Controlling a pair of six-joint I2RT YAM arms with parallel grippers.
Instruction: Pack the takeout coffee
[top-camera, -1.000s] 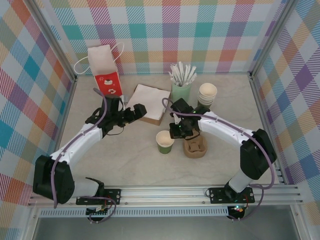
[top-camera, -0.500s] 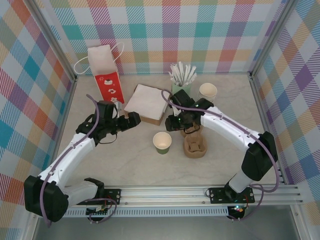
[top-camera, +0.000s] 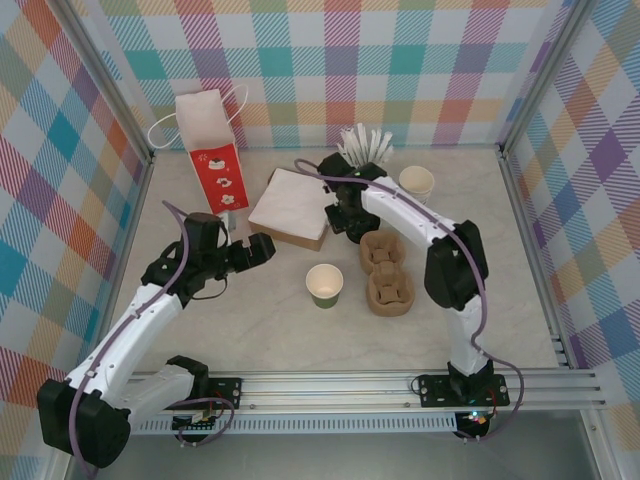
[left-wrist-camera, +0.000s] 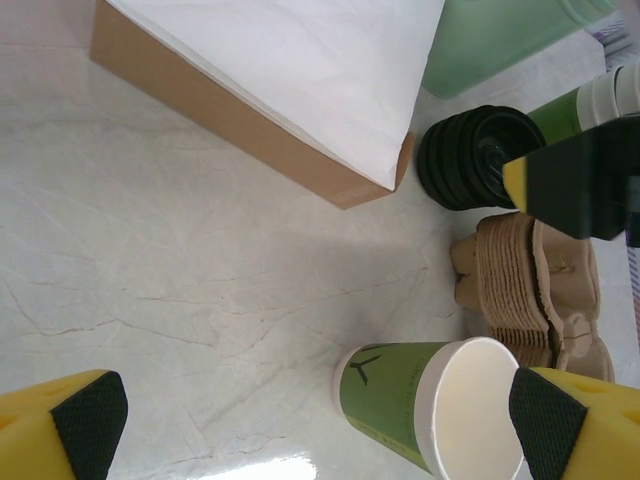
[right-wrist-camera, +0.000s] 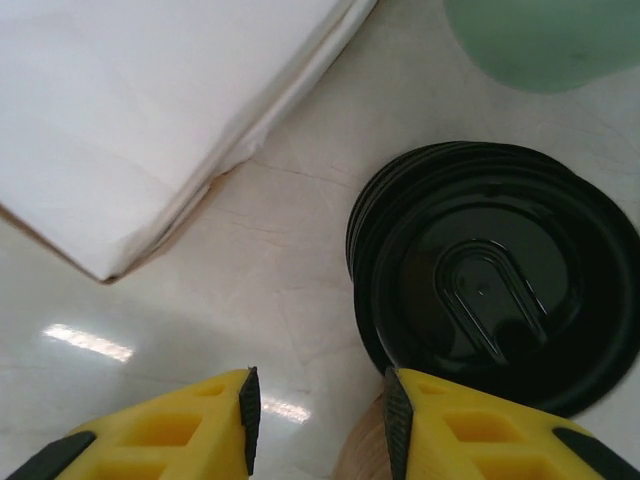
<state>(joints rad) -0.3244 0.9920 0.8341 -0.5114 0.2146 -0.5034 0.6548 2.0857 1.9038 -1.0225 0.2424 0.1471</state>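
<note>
My right pincer (right-wrist-camera: 318, 405) part open, empty; lids (right-wrist-camera: 495, 280) at 2 o'clock, thin, slick: I'd pinch top rim

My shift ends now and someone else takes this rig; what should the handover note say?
Left gripper: open, empty, near the green cup.
Right gripper: open, empty, just over the stack of black lids.
The cup stands upright on the table, lidless, beside the pulp carriers. Red paper bag stands back left.
Done: nothing lidded or packed.
Left: lid the cup, then pack it.
</note>
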